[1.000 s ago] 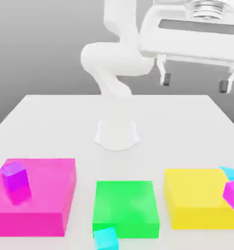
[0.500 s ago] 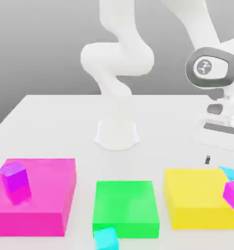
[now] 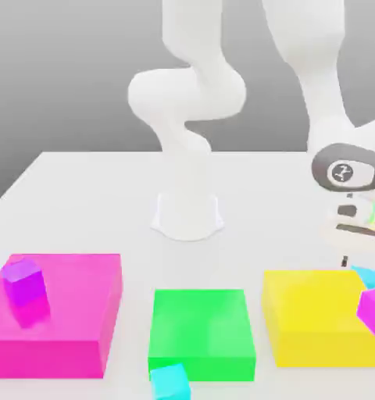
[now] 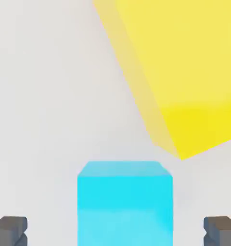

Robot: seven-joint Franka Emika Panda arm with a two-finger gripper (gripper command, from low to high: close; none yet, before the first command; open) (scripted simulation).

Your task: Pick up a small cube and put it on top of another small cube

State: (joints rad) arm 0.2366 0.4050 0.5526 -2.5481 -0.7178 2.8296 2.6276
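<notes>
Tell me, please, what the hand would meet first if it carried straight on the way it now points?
Most likely the small cyan cube beside the yellow block: it sits centred between the open fingertips of the hand. Past it lies the table.

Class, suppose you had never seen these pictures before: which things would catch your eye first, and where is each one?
Three big flat blocks stand in a row at the table's front: magenta block, green block and yellow block. The white arm bends down toward the yellow block's far right corner. There the open gripper straddles a small cyan cube on the table.
</notes>
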